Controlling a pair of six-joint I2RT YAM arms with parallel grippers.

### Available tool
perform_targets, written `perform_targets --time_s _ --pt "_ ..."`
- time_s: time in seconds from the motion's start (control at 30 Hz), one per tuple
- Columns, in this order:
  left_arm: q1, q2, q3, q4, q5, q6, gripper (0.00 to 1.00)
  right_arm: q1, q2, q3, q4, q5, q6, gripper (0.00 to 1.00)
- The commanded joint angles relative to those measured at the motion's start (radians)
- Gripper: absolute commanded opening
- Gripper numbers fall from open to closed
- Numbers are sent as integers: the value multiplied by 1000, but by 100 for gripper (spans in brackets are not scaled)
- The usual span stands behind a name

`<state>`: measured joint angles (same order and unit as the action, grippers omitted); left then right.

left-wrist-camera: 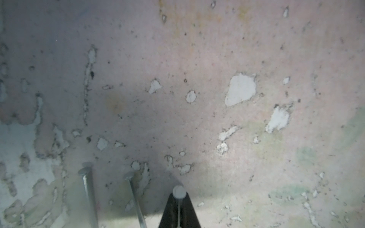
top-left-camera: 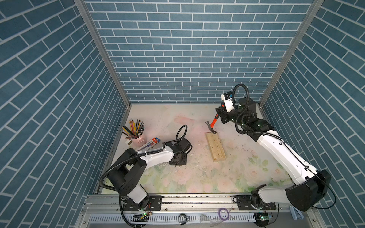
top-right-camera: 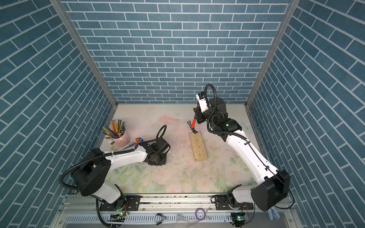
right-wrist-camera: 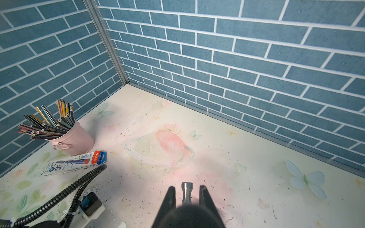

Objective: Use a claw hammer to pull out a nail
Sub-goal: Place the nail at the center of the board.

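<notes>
In both top views the claw hammer (top-left-camera: 212,124) (top-right-camera: 193,124) is at about 1 o'clock on the table (top-left-camera: 197,177), off the surface. The right gripper (top-left-camera: 220,116) is clamped on the black end of its handle. The orange handle slopes down toward 7 o'clock to the steel head, which sits at the 12 o'clock end of the wooden block (top-left-camera: 215,147) (top-right-camera: 198,147). The claw points at the wood, but it may or may not touch; the view is too small to tell. From the right wrist the head (right-wrist-camera: 187,192) shows between the two black fingers.

The left gripper (top-left-camera: 177,159) is low over the table at 9 o'clock from the block, well apart from it. In its wrist view the fingers are pressed together, pinching a nail (left-wrist-camera: 179,192) by the shaft, the head just past the tips. Two loose nails (left-wrist-camera: 87,183) lie beside it on the scuffed surface.

A pink cup (top-left-camera: 138,139) of pencils (top-left-camera: 134,127) stands at 10 o'clock, with a box (top-left-camera: 151,143) against it.
</notes>
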<state>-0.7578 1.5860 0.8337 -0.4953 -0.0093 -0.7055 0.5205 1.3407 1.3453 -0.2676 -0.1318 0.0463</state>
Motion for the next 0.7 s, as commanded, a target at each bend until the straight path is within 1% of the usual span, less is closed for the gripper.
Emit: perform_targets --time_s 0.0,0.37,0.47,0.63,0.67 --pt "-1 15 -38 -26 -46 -22 11 -2 -12 55 100 -2 -32 0" --pt "-5 7 -34 -34 -52 -26 14 -2 -15 53 100 -3 -33 0" --pt "-6 3 -29 -36 -53 -26 18 -3 -16 50 100 -2 -34 0" --pt "-6 -19 -1 -32 -47 -21 28 -3 -14 52 100 -3 -34 0" --pt "-7 -27 5 -29 -46 -15 29 -1 -15 53 100 -3 -34 0"
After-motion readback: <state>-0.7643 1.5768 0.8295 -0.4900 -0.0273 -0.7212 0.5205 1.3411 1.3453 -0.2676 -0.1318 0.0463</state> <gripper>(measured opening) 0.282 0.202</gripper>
